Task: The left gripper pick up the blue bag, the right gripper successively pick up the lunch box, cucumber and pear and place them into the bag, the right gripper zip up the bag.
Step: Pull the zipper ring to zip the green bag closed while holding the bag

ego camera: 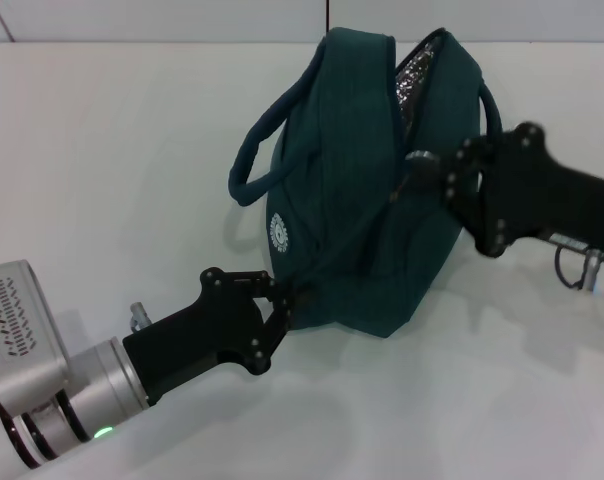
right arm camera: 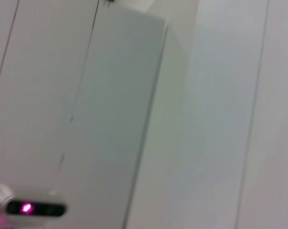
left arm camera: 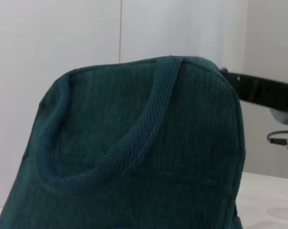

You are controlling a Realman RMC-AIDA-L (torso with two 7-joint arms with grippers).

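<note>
Blue bag (ego camera: 367, 210) stands braced, left hand (ego camera: 282, 300) clamped on its lower corner so right hand (ego camera: 429, 172), pinching the zipper pull, can close it.

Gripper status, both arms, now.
Left gripper: shut on the bag, at its lower corner.
Right gripper: at the bag's zipper, shut on it.

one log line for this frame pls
stage: zipping | left pincer: shut on blue bag bottom corner | right pincer: at zipper, grip unclear | bag: top partly open
</note>
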